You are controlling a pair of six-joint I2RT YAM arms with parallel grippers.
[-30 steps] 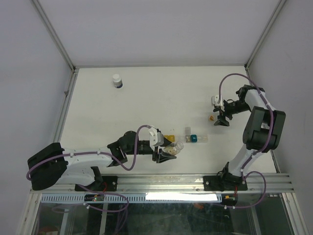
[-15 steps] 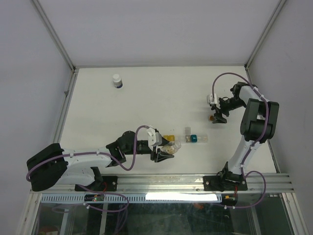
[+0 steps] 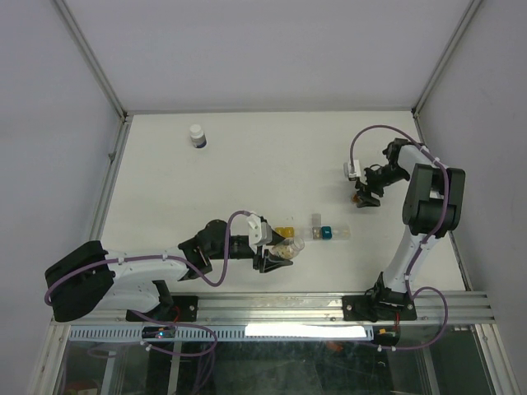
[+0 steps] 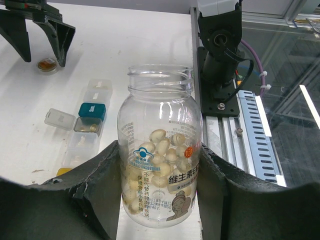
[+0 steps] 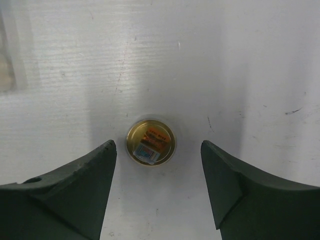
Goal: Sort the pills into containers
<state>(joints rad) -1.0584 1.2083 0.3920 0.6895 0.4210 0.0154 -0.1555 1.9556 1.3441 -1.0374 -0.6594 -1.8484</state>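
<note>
Your left arm [image 3: 156, 265] lies low along the bench [image 3: 247, 164]. The left gripper [image 3: 278, 260] is clamped on an open pill bottle [image 4: 160, 150]. The yellow container [image 3: 285, 233] sits just past its fingertips, mostly hidden in the wrist view; the teal container [image 4: 91, 110] lies further right. Your right arm [image 3: 428, 206] is folded, and the right gripper [image 3: 364, 198] stands wide open astride a round gold lid, clear of it.

- A white table [image 3: 247, 164] fills the middle, with faint dark scuffs in the right wrist view.
- Plain pale grey walls [image 3: 272, 49] enclose three sides (aluminium posts [image 3: 90, 58] mark the corners).
- A slotted aluminium rail [image 3: 461, 304] lines the near edge.
- Below it glows a bright strip [image 3: 305, 330], possibly a lamp.
</note>
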